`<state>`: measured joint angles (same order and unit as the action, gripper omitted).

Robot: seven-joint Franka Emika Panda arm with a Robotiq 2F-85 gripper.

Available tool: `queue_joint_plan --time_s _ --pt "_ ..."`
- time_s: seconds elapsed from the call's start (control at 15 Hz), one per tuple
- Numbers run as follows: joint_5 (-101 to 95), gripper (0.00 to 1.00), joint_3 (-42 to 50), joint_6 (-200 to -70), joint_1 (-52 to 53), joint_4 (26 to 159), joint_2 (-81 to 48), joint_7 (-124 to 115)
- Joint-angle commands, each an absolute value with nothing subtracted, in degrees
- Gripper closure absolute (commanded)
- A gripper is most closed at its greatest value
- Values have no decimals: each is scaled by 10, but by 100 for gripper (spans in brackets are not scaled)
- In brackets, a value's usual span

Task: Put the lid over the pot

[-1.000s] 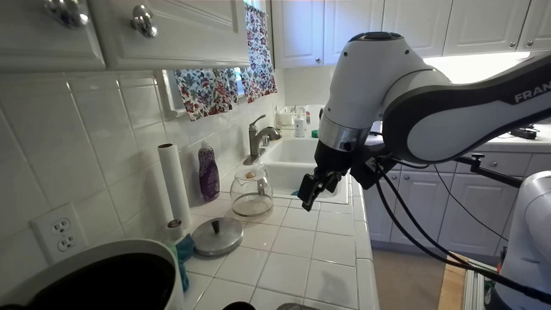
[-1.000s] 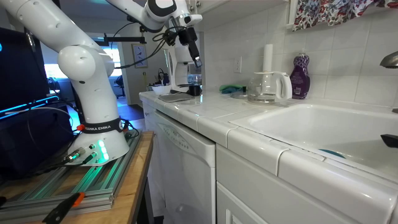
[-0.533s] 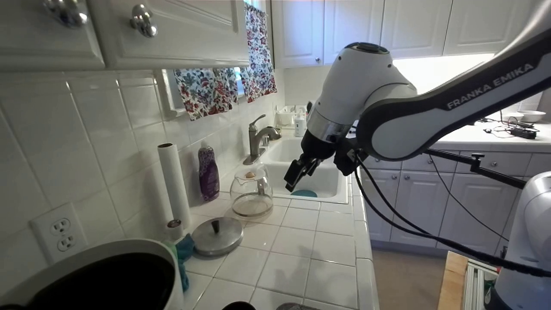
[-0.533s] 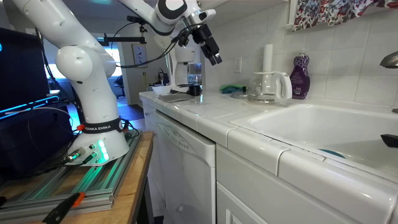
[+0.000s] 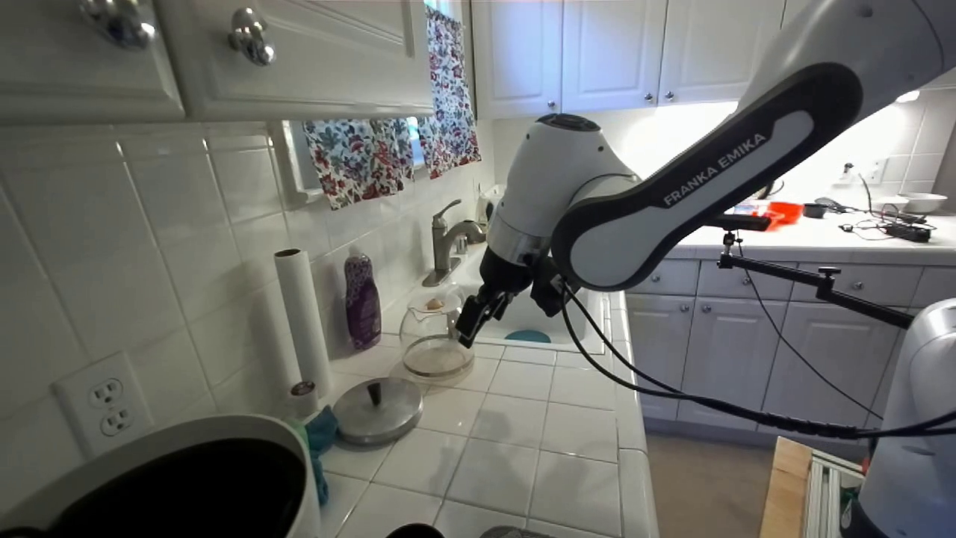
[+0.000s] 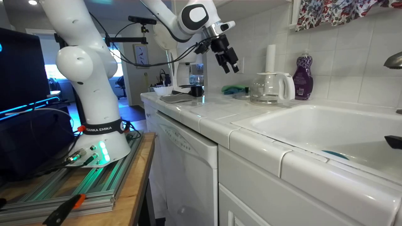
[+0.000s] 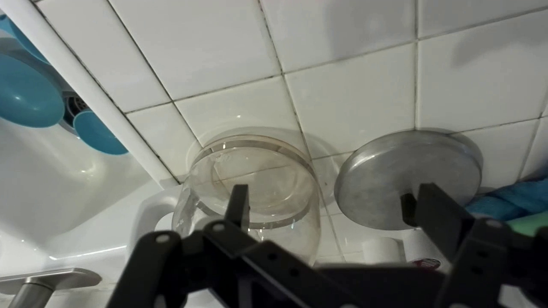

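Note:
The lid [image 5: 379, 417] is a silvery-grey metal disc with a dark knob, flat on the tiled counter. It also shows in an exterior view [image 6: 241, 96] and the wrist view [image 7: 381, 179]. A clear glass coffee pot [image 5: 437, 355] with a white handle stands beside it, also in the wrist view [image 7: 278, 175]. A large vessel [image 5: 224, 426] with pale rim and black inside stands in the near corner. I cannot tell which is the pot. My gripper [image 5: 472, 321] is open and empty above the counter. In the wrist view its fingers [image 7: 239, 205] overlap the glass pot and the lid's knob.
Behind the lid stand a white roll [image 5: 302, 321] and a purple soap bottle [image 5: 362, 302]. A blue-green cloth [image 5: 320, 441] lies between lid and large vessel. The sink [image 6: 314, 113] with its faucet [image 5: 448, 243] lies beyond the glass pot.
My gripper has moved over the counter toward the tiled wall and the glass pot, rising a little and then sinking. It has turned so both fingers show apart. The lid has not moved.

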<state>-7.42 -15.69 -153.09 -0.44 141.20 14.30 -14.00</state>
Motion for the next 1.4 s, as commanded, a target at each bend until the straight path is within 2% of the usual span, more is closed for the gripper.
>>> queue_joint_plan --time_s 0.0,0.53,1.33 --pt "-80 0 -141 -1530 11 1408 138 -142" --pt "-87 0 -121 -1514 20 1341 43 -87" --pt "-110 0 -115 -1350 116 1060 -193 58"
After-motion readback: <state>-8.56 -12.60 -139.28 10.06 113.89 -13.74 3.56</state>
